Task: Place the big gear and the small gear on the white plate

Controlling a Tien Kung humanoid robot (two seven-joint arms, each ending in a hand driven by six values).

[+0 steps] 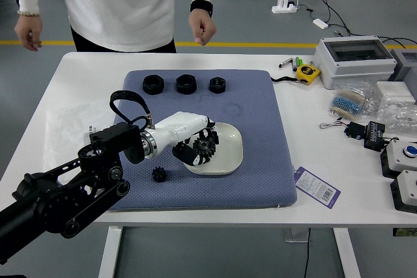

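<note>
Left hand of robot, white-backed with black fingers (180,131): reaching in from left over blue textured mat (260,190) on white worktop (352,209). Fingers closed, gripping big black toothed gear (204,146) above left part of white rounded-square plate (228,159). Contact between big gear and plate: cannot tell.

Plate: on mat, a little right of centre, between far and near edges. Small black toothed gear (159,174): lying on mat left of plate, apart from it, nearer near edge than far edge.

Along mat's far edge, in a row from near far left corner: black round piece (153,84), second black round piece (186,84), smaller black round piece (217,84). Just beside one another, not touching.

Person in white sweatshirt (120,4) at worktop's far side. Hand with black wristband (202,27): beyond far edge, empty, fingers loosely curled. Other hand, beaded bracelet at wrist (28,32): hanging past far left corner.

Right of mat: yellow tape measure (307,73) near far edge; purple-and-white card (317,187) near mat's near right corner.
</note>
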